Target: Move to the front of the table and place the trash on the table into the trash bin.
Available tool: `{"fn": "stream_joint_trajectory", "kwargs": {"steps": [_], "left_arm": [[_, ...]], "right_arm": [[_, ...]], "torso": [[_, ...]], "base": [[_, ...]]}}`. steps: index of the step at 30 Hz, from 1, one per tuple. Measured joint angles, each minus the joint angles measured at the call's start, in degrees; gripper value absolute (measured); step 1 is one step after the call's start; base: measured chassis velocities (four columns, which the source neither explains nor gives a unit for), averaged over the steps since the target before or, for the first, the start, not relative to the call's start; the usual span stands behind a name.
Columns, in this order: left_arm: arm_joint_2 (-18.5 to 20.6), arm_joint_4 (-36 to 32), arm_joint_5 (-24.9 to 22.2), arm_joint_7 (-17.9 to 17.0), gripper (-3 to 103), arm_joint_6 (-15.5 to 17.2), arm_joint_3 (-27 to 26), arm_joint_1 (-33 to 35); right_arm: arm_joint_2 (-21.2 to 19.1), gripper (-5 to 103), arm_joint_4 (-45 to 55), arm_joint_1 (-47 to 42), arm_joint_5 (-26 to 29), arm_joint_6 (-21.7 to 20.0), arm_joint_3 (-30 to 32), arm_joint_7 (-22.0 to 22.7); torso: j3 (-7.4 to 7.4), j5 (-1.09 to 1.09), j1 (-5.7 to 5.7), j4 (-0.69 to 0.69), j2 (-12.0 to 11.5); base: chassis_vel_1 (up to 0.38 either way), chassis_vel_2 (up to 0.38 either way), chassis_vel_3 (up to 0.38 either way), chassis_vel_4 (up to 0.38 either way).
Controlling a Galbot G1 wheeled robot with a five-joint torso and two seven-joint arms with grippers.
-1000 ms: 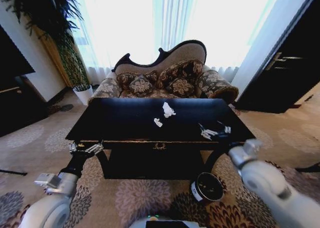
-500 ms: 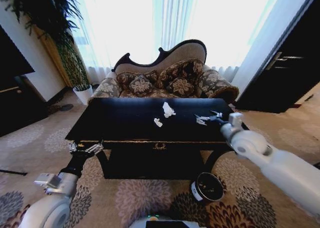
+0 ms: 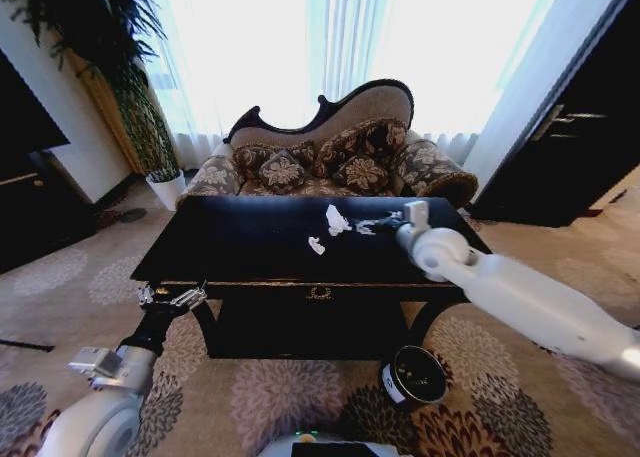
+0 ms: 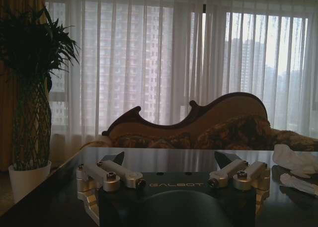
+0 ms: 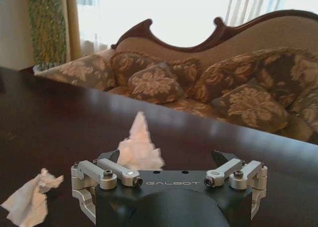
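The black table (image 3: pixel 250 262) stands right before me. Two white crumpled paper scraps lie on it: a larger scrap (image 3: pixel 337 219) (image 5: pixel 139 143) and a smaller scrap (image 3: pixel 316 245) (image 5: pixel 31 199). My right gripper (image 3: pixel 368 225) (image 5: pixel 171 160) hovers over the tabletop just right of the larger scrap, open, with the scrap close ahead of its fingers and untouched. At the table's front left corner my left gripper (image 3: pixel 172 297) (image 4: pixel 170 160) is open and holds nothing. Both scraps (image 4: pixel 296 160) lie far off to its side. The black trash bin (image 3: pixel 413 377) stands on the carpet below the table's front right.
A patterned sofa (image 3: pixel 330 162) stands behind the table. A white planter pot (image 3: pixel 167 187) with a tall plant is at the back left, a dark cabinet at the far left and a dark door (image 3: pixel 580 147) at the right. Carpet surrounds the table.
My right arm has swung left across the tabletop, from the front right edge to beside the larger scrap. The left arm, the scraps and the bin have not moved.
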Motion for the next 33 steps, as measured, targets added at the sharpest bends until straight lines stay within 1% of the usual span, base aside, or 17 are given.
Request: {"fn": "stream_joint_trajectory", "kwargs": {"steps": [3, 4, 7, 8, 9, 11, 12, 20, 23, 25, 28, 29, 30, 31, 33], "left_arm": [[0.0, 0.0, 0.0, 0.0, 100, 0.0, 0.0, 0.0], [0.0, 0.0, 0.0, 0.0, 100, 0.0, 0.0, 0.0], [0.0, 0.0, 0.0, 0.0, 100, 0.0, 0.0, 0.0], [0.0, 0.0, 0.0, 0.0, 100, 0.0, 0.0, 0.0], [0.0, 0.0, 0.0, 0.0, 100, 0.0, 0.0, 0.0], [0.0, 0.0, 0.0, 0.0, 100, 0.0, 0.0, 0.0], [0.0, 0.0, 0.0, 0.0, 100, 0.0, 0.0, 0.0], [0.0, 0.0, 0.0, 0.0, 100, 0.0, 0.0, 0.0], [0.0, 0.0, 0.0, 0.0, 100, 0.0, 0.0, 0.0], [0.0, 0.0, 0.0, 0.0, 100, 0.0, 0.0, 0.0], [0.0, 0.0, 0.0, 0.0, 100, 0.0, 0.0, 0.0], [0.0, 0.0, 0.0, 0.0, 100, 0.0, 0.0, 0.0], [0.0, 0.0, 0.0, 0.0, 100, 0.0, 0.0, 0.0], [0.0, 0.0, 0.0, 0.0, 100, 0.0, 0.0, 0.0], [0.0, 0.0, 0.0, 0.0, 100, 0.0, 0.0, 0.0]], "right_arm": [[3.2, 100, -2.0, 2.5, 0.3, -0.2, -3.3, 0.9], [3.2, 100, -2.0, 2.5, 0.3, -0.2, -3.3, 0.9], [7.4, 100, -5.2, 5.6, 0.5, -0.3, -6.3, 1.6], [8.5, 100, -6.2, 6.2, 0.6, -0.3, -6.9, 1.8], [8.5, 100, -6.2, 6.2, 0.6, -0.3, -6.9, 1.8], [11.5, 100, -9.2, 7.9, 0.6, -0.3, -8.4, 2.2], [12.3, 100, -10.2, 8.2, 0.3, -0.3, -8.8, 2.2], [14.5, 100, -14.5, 7.9, -2.3, -0.1, -9.4, 1.1], [15.7, 100, -17.6, 6.4, -5.2, 0.3, -9.2, 0.0], [15.8, 100, -18.0, 6.1, -5.8, 0.4, -9.2, -0.3], [16.4, 100, -19.7, 4.5, -8.4, 1.1, -8.8, -1.3], [16.5, 103, -19.8, 4.1, -8.7, 1.3, -8.6, -1.4], [16.5, 103, -19.8, 4.1, -8.7, 1.3, -8.6, -1.4], [16.6, 100, -20.0, 3.7, -9.4, 1.5, -8.3, -1.7], [16.5, 90, -20.4, 3.2, -11.7, 2.2, -8.0, -2.5]], "torso": [[0.0, 0.0, 0.0, -0.01, 0.0], [0.0, 0.0, 0.0, -0.01, 0.0], [0.0, -0.01, -0.01, 0.0, 0.0], [0.0, -0.01, -0.01, 0.0, 0.0], [0.0, -0.01, -0.01, 0.0, 0.0], [0.0, -0.01, 0.0, 0.01, 0.0], [0.0, -0.01, 0.0, 0.01, 0.0], [0.0, 0.01, -0.01, -0.01, 0.0], [0.0, 0.01, -0.01, 0.0, 0.0], [0.0, 0.01, -0.01, 0.0, 0.0], [0.0, 0.01, -0.01, -0.01, 0.0], [0.0, 0.01, -0.01, -0.01, 0.0], [0.0, 0.01, -0.01, -0.01, 0.0], [0.0, 0.02, -0.01, 0.0, 0.0], [0.0, 0.0, -0.01, 0.0, 0.0]], "base": [[0.0, 0.0, 0.0, 0.0], [0.0, 0.0, 0.0, 0.0], [0.0, 0.0, 0.0, 0.0], [0.0, 0.0, 0.0, 0.0], [0.0, 0.0, 0.0, 0.0], [0.0, 0.0, 0.0, 0.0], [0.0, 0.0, 0.0, 0.0], [0.0, 0.0, 0.0, 0.0], [0.0, 0.0, 0.0, 0.0], [0.0, 0.0, 0.0, 0.0], [0.0, 0.0, 0.0, 0.0], [0.0, 0.0, 0.0, 0.0], [0.0, 0.0, 0.0, 0.0], [0.0, 0.0, 0.0, 0.0], [0.0, 0.0, 0.0, 0.0]]}}
